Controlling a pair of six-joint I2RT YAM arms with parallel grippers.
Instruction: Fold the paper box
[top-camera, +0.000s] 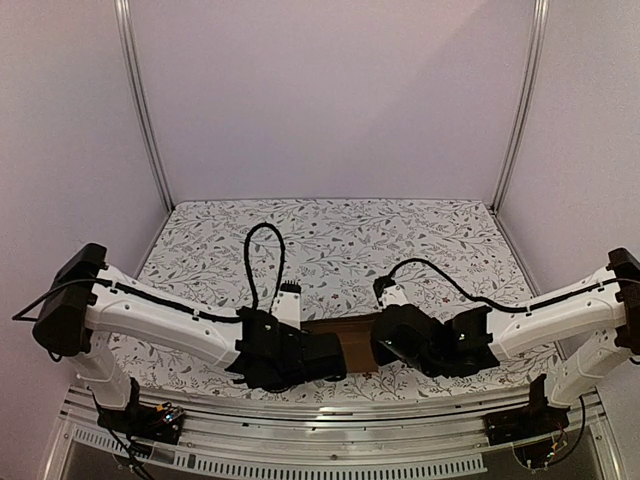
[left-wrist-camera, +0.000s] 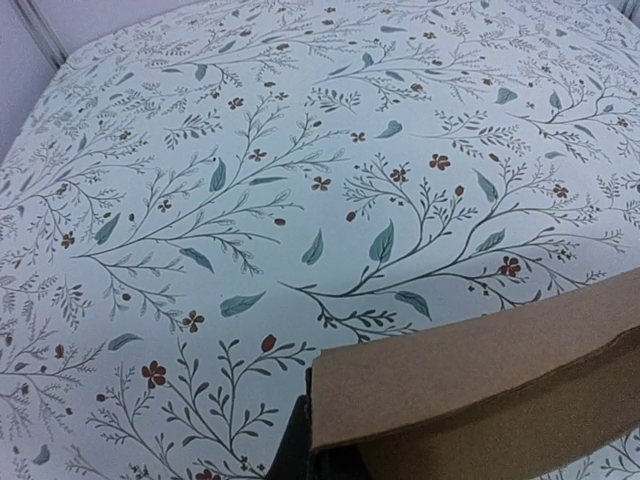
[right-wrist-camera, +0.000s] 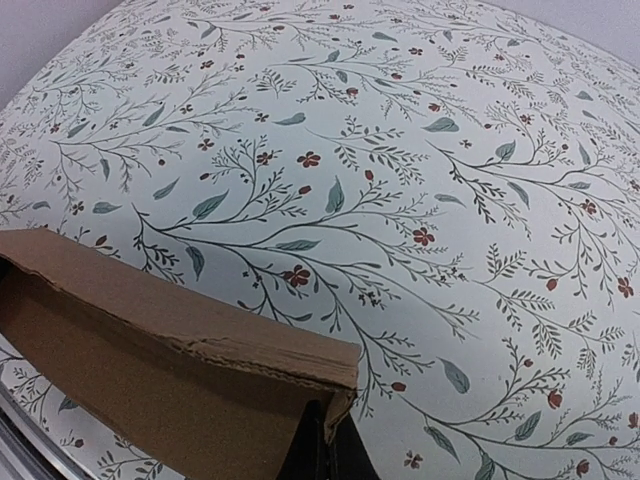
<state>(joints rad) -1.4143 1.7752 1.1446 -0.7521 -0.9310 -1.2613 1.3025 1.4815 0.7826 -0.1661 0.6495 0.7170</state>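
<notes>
- Top external: paper box (top-camera: 352, 338) sits between both end effectors, at the near bench (top-camera: 340, 240) edge.
- Left end effector (top-camera: 333, 355): clamped tight on its left end.
- Right end effector (top-camera: 382, 348): clamped tight on its right end.

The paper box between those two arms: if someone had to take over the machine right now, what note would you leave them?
Left gripper: shut on the left end of the paper box.
Right gripper: shut on its right end.
Box: plain brown cardboard, spanning between the two grippers over the near middle of the floral table. I cannot tell whether it touches the cloth.
Done: the cardboard is partly folded, with doubled layers showing at both ends.
Left: no closed box yet. The remaining flaps need folding and tucking, though most are hidden by the grippers.
</notes>
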